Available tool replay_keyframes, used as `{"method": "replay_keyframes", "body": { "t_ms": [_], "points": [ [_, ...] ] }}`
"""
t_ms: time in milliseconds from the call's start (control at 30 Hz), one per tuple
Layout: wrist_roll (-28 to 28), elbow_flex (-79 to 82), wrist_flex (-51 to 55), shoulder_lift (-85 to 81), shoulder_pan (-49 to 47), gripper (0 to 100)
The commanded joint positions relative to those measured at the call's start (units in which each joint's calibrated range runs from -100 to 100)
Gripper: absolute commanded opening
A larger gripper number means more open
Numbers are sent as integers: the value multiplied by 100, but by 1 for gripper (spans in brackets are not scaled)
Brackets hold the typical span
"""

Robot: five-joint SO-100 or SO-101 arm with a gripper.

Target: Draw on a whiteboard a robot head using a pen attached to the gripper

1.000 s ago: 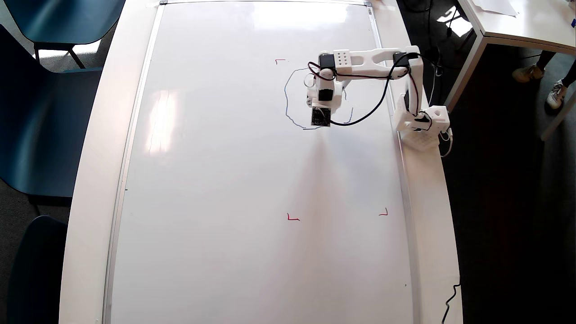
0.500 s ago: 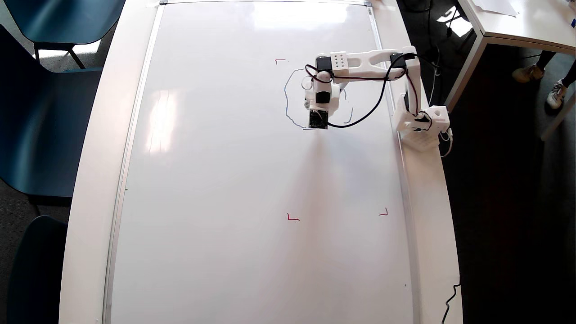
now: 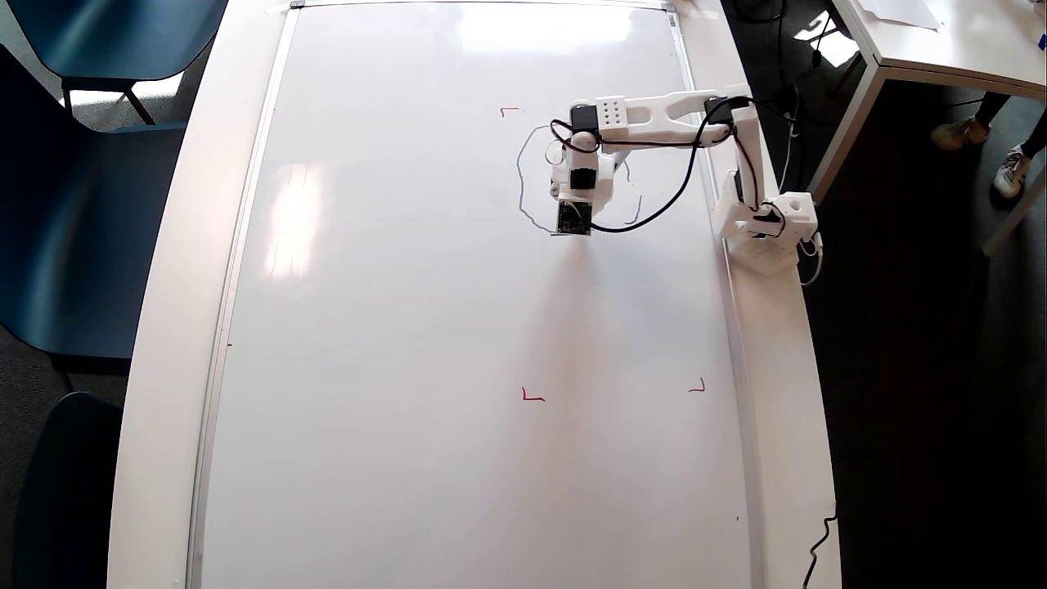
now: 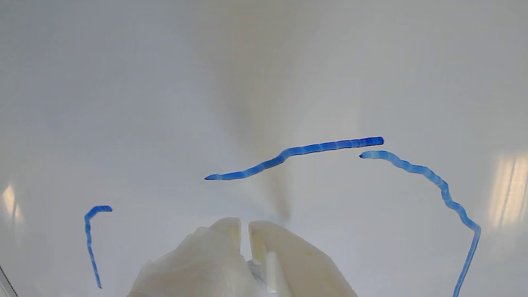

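My gripper [image 4: 244, 231] hangs over the glossy whiteboard [image 3: 409, 327], fingers nearly together, above the robot head [image 3: 523, 192], a broken wobbly blue outline.

Arm reaches left from its base in overhead view, wrist bent down. Gripper [image 4: 244, 231] jaws nearly closed, narrow gap.

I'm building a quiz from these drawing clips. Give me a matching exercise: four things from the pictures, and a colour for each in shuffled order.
Things:
1. whiteboard
2. robot head outline
3. corner marks
4. chair

Colours:
A. red
B. dark teal
C. glossy white
D. blue

Pairs: 1-C, 2-D, 3-A, 4-B
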Motion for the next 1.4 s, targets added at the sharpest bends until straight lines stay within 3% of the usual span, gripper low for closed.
{"method": "replay_keyframes", "body": {
  "t_ms": [0, 700, 1200, 1367],
  "points": [
    [23, -198, -159, 65, 53, 1],
    [60, -970, -142, 543, 267, 1],
    [205, -833, 32, 384, 517, 1],
    [259, -125, -29, 6, 488, 1]
  ]
}}
